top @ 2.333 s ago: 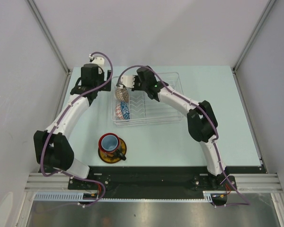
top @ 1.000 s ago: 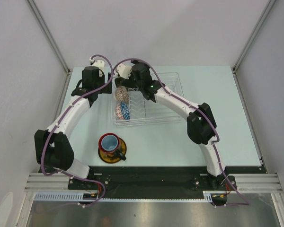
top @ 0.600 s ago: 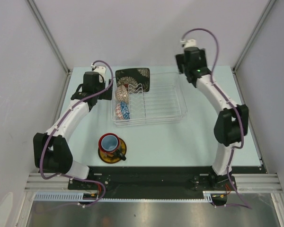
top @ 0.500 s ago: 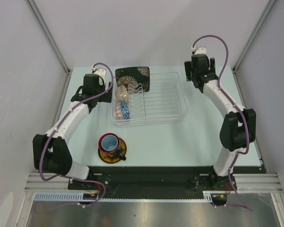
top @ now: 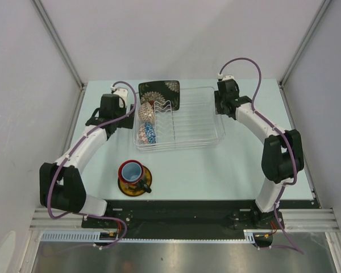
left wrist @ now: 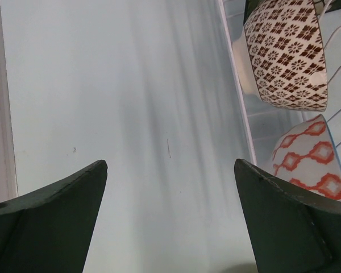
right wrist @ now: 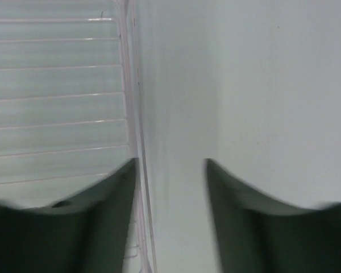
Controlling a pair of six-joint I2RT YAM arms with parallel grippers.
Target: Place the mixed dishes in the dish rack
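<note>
Left wrist: netted bowl (left wrist: 284,54) (brown-patterned)

Dish rack (top: 188,123): left column is blocked by the beige netted bowl (top: 146,111) and small blue bowl (top: 147,133), both on edge. Black square plate (top: 159,93) stands at the far-left corner. Slots to their right are open from above. Left gripper (left wrist: 170,227) hangs over bare table just beside the rack's left wall, right gripper (right wrist: 170,222) over its right rim. Red mug (top: 131,170) on saucer (top: 137,183) stands near the front, apart from the rack.
</note>
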